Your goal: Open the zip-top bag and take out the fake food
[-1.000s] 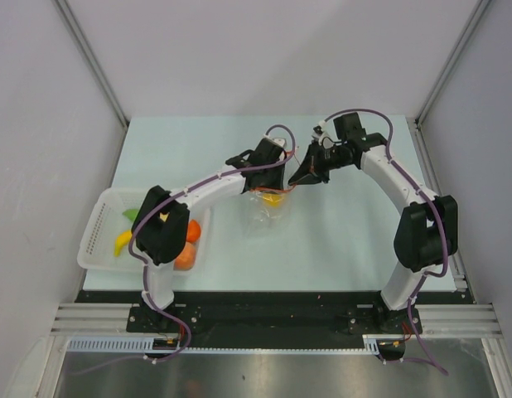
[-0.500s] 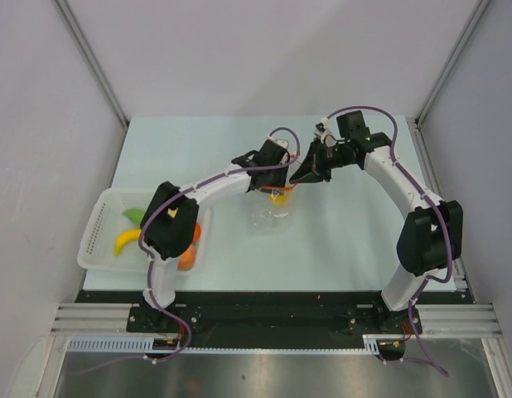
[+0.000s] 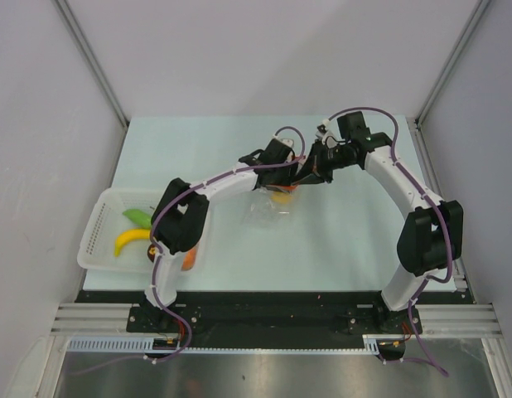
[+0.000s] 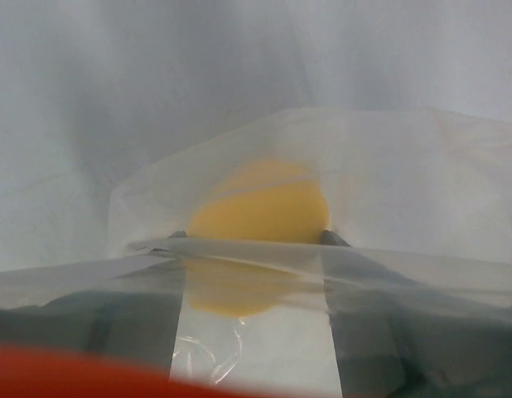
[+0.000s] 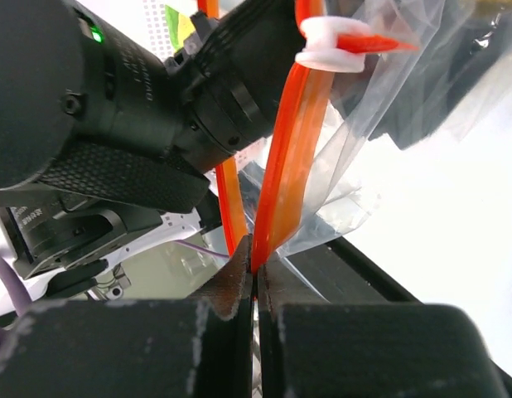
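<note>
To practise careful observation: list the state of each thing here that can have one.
zip-top bag: mouth open, top held up
yellow fruit: inside the bag
left hand: open, either side of the fruit
right hand: shut on the zip strip
basket: holds a banana, other pieces

left arm [image 3: 227,178] and right arm [image 3: 388,170] crowd the zip-top bag [image 3: 267,211] mid-table; basket [image 3: 94,234] hogs near left; far side and near right of table [image 3: 347,245] wide open
</note>
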